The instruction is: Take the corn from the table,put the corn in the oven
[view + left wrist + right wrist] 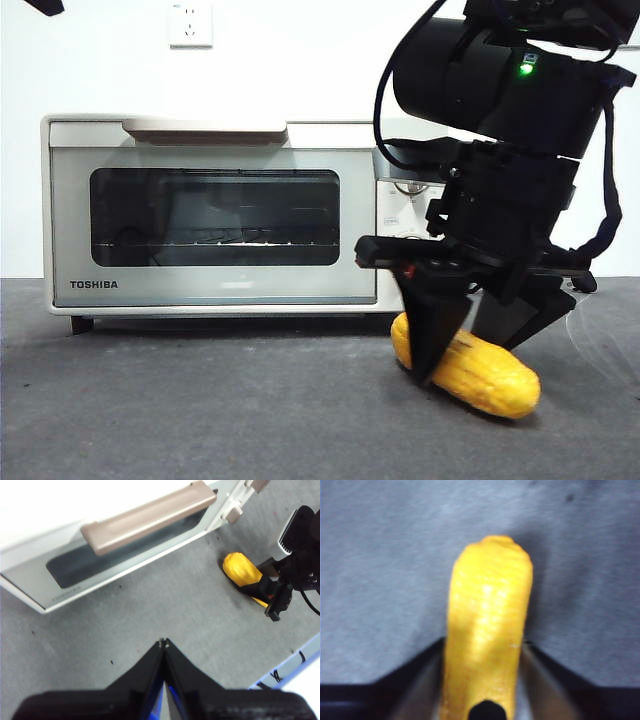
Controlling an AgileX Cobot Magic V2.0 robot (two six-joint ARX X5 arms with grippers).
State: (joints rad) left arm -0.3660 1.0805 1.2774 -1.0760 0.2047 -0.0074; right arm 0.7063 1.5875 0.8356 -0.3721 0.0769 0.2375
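The right gripper (470, 350) jaws flank the corn (480, 372) on the table (200, 410), seemingly clamping it; the left gripper (164, 642) jaws are closed, empty.

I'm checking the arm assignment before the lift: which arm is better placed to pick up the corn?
Right. The right gripper already straddles the corn on the table, a jaw on each side. The left gripper is shut, away from the corn, facing the oven, whose door is closed.

Front view: low, level across the dark grey matte table (200, 420), close to the cream-white boxy toaster oven (210, 290).
Left wrist view: high, looking down.
Right wrist view: very close.
Shared: the yellow-orange bumpy corn cob (487, 630).
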